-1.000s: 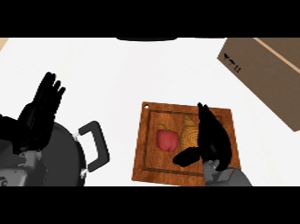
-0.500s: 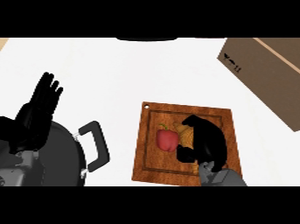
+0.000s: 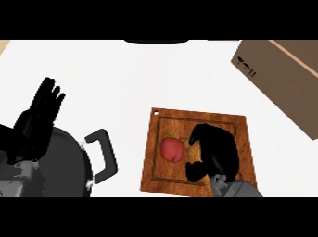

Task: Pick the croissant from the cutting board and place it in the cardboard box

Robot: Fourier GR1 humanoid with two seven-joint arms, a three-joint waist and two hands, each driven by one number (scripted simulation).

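White surface [image 3: 120, 78] carries the cutting board [image 3: 188, 118] at five o'clock. On it the right robot hand [image 3: 216, 152] is curled round the croissant [image 3: 191, 156], ready to lift; only a sliver shows. A red fruit [image 3: 172, 149] lies just beside, at its nine o'clock. The cardboard box [image 3: 291, 83] waits at two o'clock, nothing between. The left robot hand [image 3: 41, 115] rests with fingers straight above a dark pan [image 3: 65, 162].
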